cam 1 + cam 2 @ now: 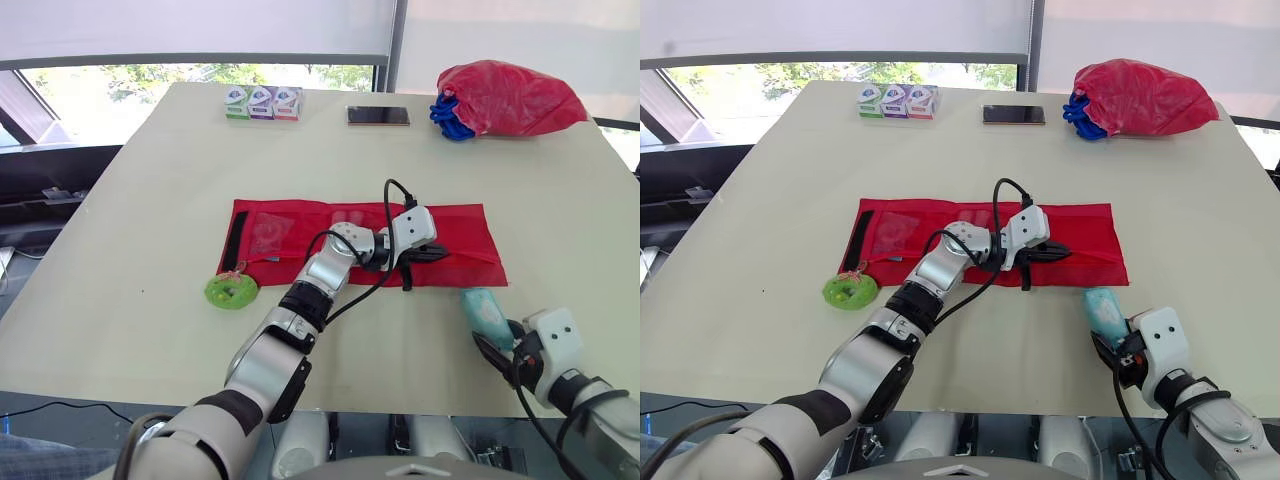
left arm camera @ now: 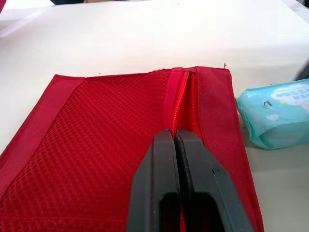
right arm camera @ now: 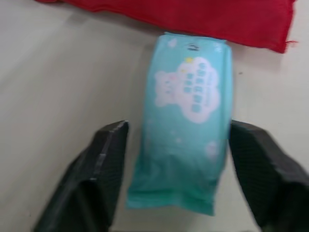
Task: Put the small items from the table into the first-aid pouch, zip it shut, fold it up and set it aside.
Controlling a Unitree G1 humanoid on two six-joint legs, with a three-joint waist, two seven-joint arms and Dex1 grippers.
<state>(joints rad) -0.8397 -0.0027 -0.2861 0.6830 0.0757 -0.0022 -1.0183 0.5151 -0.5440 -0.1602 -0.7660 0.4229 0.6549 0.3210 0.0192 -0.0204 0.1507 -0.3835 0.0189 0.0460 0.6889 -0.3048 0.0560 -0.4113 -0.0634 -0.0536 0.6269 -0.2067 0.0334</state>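
The red first-aid pouch lies unfolded flat in the middle of the table. My left gripper rests on its right half, shut on the pouch's zipper, with mesh pocket beside it. A teal tissue pack lies just off the pouch's near right corner. My right gripper is open, one finger on each side of the pack's near end. A green ring-shaped item sits by the pouch's near left corner. Something small shows inside the left mesh pocket.
At the table's far edge stand three small boxes, a phone and a red bag with blue cord. A black strap runs across the pouch's left end. The table's near edge is close behind my right gripper.
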